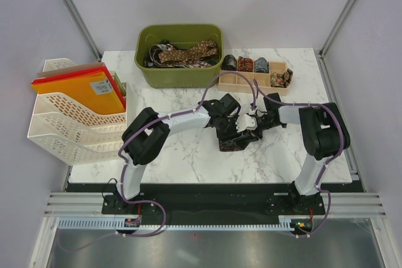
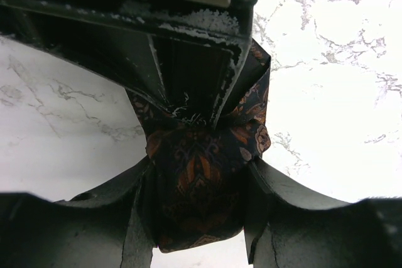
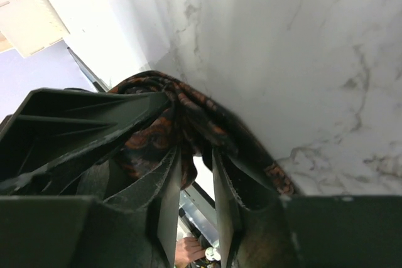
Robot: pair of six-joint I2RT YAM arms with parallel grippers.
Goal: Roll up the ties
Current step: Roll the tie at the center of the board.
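Note:
A dark brown tie (image 1: 233,140) with an orange print lies bunched on the marble table, between my two grippers. My left gripper (image 1: 230,123) is shut on it; in the left wrist view the fabric (image 2: 201,155) fills the space between its fingers (image 2: 198,208). My right gripper (image 1: 251,123) faces it from the right and is opening at the same tie (image 3: 188,108), its narrow fingertips (image 3: 196,155) slightly apart. The right gripper's body (image 2: 207,42) sits just beyond the tie in the left wrist view.
A green bin (image 1: 146,67) with several loose ties stands at the back. A wooden divided tray (image 1: 242,83) to its right holds several rolled ties (image 1: 245,64). A white file rack (image 1: 69,123) with coloured folders stands at the left.

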